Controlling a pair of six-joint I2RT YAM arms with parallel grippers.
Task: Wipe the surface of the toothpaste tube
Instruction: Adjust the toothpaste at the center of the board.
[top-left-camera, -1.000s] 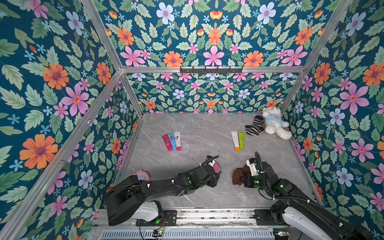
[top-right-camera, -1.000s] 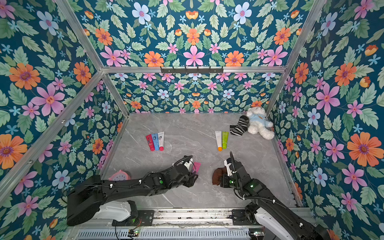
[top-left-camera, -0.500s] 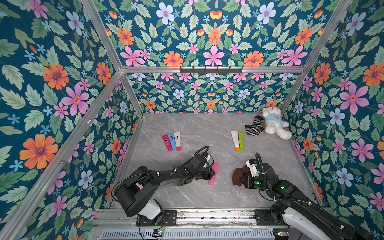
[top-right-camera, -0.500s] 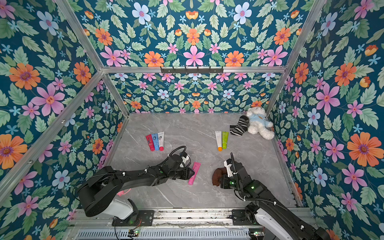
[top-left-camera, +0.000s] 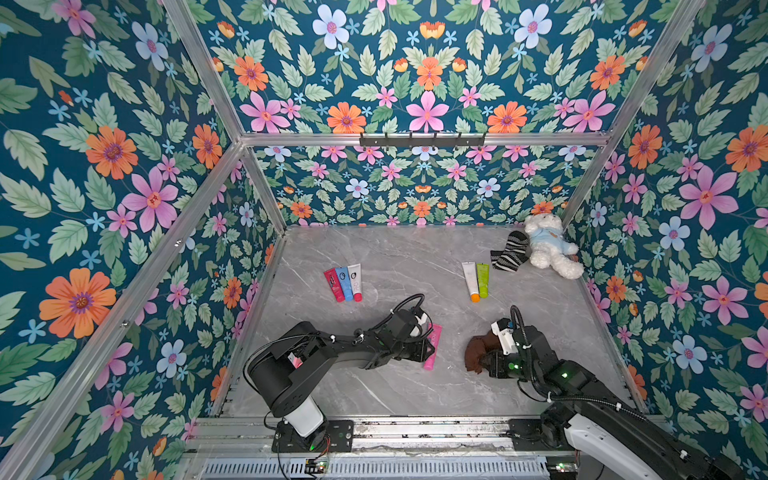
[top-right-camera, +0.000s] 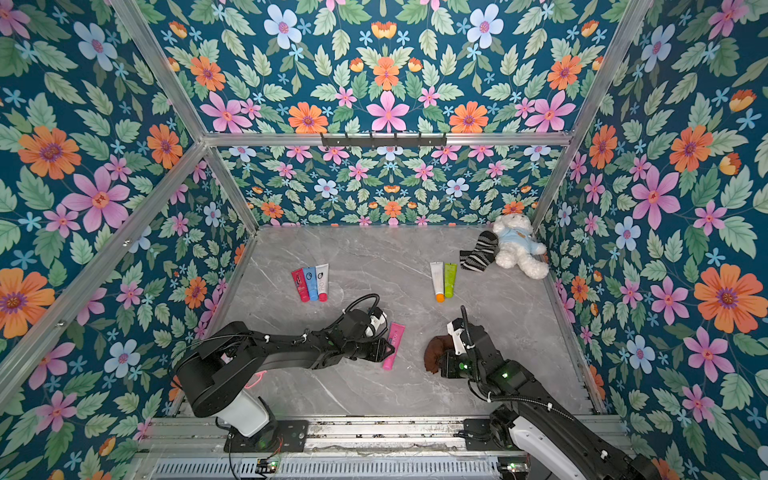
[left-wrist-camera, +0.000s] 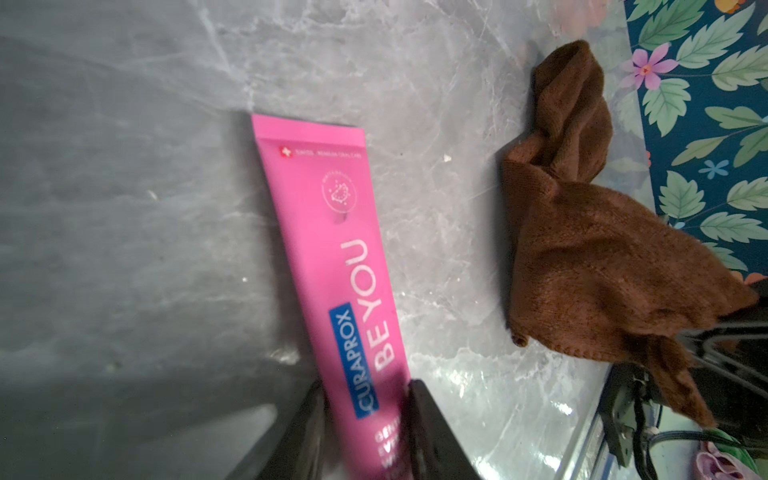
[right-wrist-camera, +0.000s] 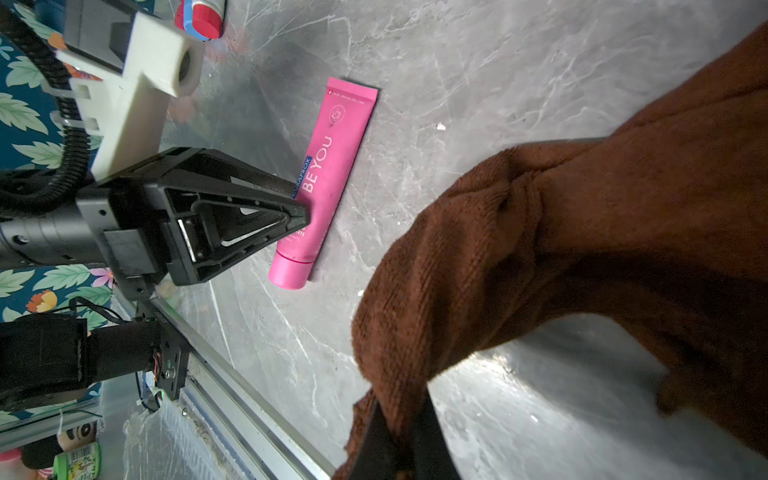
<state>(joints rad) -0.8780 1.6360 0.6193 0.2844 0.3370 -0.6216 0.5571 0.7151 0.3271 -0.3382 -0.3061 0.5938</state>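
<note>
Black left arm (top-left-camera: 353, 353), black right arm (top-left-camera: 569, 376), white base shells (top-left-camera: 305, 415), ribbed black cables (top-left-camera: 517, 320), triangular black jaws

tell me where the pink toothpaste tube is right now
In both top views the pink toothpaste tube lies flat on the marble table, front and centre, with the jaws of the left gripper astride its cap half and the brown cloth to its right.

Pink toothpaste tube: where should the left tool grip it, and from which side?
Grip the pink toothpaste tube across its width, on the fuller body near the cap, coming down from above: it lies flat on the table with both long edges free. The left tool straddles it there.
</note>
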